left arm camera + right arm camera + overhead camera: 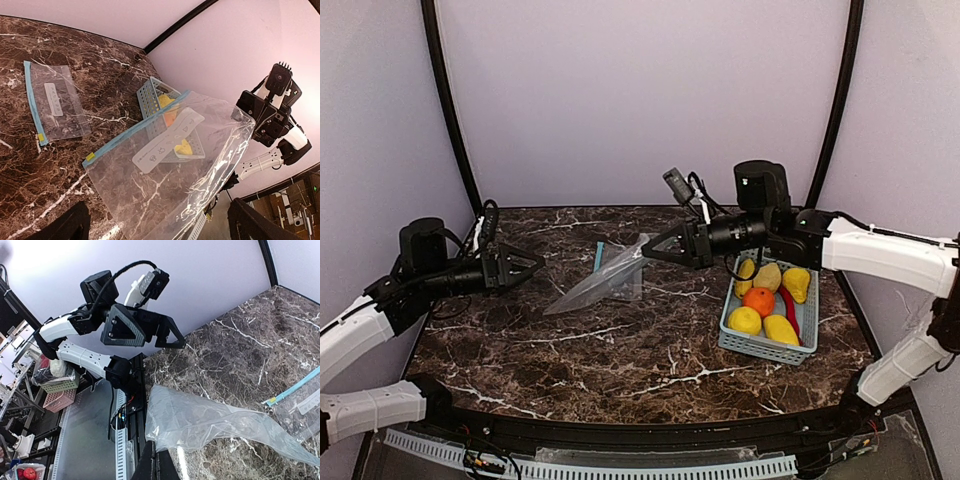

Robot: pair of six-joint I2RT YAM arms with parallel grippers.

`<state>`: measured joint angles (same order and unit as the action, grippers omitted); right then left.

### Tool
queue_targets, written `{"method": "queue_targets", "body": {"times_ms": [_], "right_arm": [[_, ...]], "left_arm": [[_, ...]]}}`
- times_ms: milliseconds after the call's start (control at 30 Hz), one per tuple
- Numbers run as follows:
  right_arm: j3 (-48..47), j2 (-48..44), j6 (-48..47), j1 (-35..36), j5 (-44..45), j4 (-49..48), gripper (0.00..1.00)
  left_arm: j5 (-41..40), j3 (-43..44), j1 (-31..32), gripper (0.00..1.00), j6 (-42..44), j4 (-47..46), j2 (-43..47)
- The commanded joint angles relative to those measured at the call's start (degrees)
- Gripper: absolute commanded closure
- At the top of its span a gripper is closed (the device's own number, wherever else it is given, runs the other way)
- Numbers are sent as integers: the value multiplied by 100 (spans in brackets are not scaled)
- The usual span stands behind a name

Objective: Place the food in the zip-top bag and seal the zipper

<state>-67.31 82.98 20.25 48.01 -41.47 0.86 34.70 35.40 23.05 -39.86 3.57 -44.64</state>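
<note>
My right gripper [648,251] is shut on a corner of a clear zip-top bag [592,290] and holds it up, so the bag slopes down left to the table. In the right wrist view its closed fingertips [158,460] pinch the crumpled plastic [210,420]. My left gripper [538,266] is wide open and empty, left of the bag. In the left wrist view the bag [170,185] with its blue zipper [135,127] hangs beyond my spread fingers [75,225]. The food lies in the blue basket [733,340]: yellow pieces [768,277], an orange [758,301], a red chili [790,310].
A second clear bag with a blue zipper [55,102] lies flat on the marble table behind the held one; its zipper shows in the top view [598,256] and the right wrist view [295,390]. The basket stands at the table's right side.
</note>
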Motion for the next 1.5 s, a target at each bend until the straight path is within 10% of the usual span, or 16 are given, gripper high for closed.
{"method": "queue_targets", "body": {"times_ms": [0,800,1167,1300,1467], "right_arm": [[50,-224,438,51,307,-516,100],[-527,195,1050,64,523,254,100],[-347,83,983,46,583,243,100],[-282,12,954,51,697,232,93],[112,-411,887,-9,1225,51,40]], "left_arm": [[169,126,276,3,196,-212,-137],[-3937,2506,3153,2,3925,1402,-2414],[-4609,2649,3410,97,4014,1335,-2734],[-4697,2629,3409,99,3622,1329,-2688],[-4615,2617,3375,99,2922,1309,-2515]]}}
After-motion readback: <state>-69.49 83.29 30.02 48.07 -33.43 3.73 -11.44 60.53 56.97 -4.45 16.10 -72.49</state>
